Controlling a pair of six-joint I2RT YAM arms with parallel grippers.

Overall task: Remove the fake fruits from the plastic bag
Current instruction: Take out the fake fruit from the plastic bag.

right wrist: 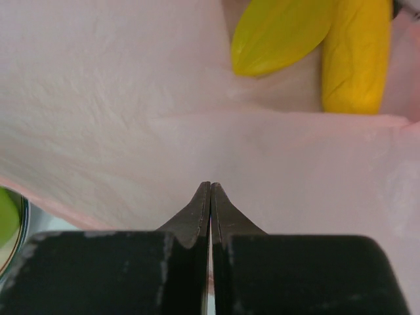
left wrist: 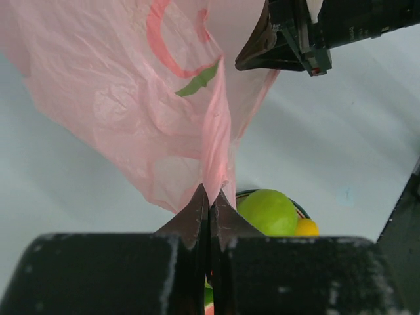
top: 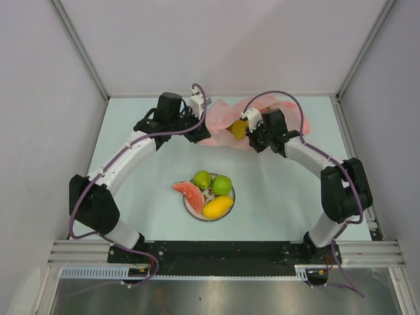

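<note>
1. left end effector (left wrist: pixel 210 197): fingers pressed together, pinching a fold of the plastic bag (left wrist: pixel 118 98) at its edge. purpose, as we read it: anchor one side of the film so the bag hangs as a sheet and cannot slide on the tabletop (top: pixel 275 190).

2. right end effector (right wrist: pixel 210 191): fingers pressed together, tips at the film on the opposite side. the film lies smooth behind the tips, so we judge no film is caught btwn them.

3. bag position: far centre of the tabletop, btwn the two arms. w/ only the left side gripped we read this as a one-point hold. lifting should widen the mouth or tip the contents out.

4. fake fruits (right wrist: pixel 279 33) inside the bag: a pointed yellow piece touching a longer yellow piece (right wrist: pixel 354 56), just beyond the right tips. in the top view only a yellow patch shows. we cannot tell if more pieces sit hidden in the folds.

5. fruits outside the bag: on the plate (top: pixel 192 211), near centre and well apart from the bag. it carries a red watermelon slice (top: pixel 189 193), two green pieces (top: pixel 202 178) (top: pixel 222 185) and one yellow piece (top: pixel 218 207).

6. status (est.): task partly done, at least two pieces to go.

7. caution: film is thin and crinkly, so a pinch may slip or tear under a hard pull. glossy pieces will likely roll once free. keep the mouth aimed at open tabletop, away from the plate.
</note>
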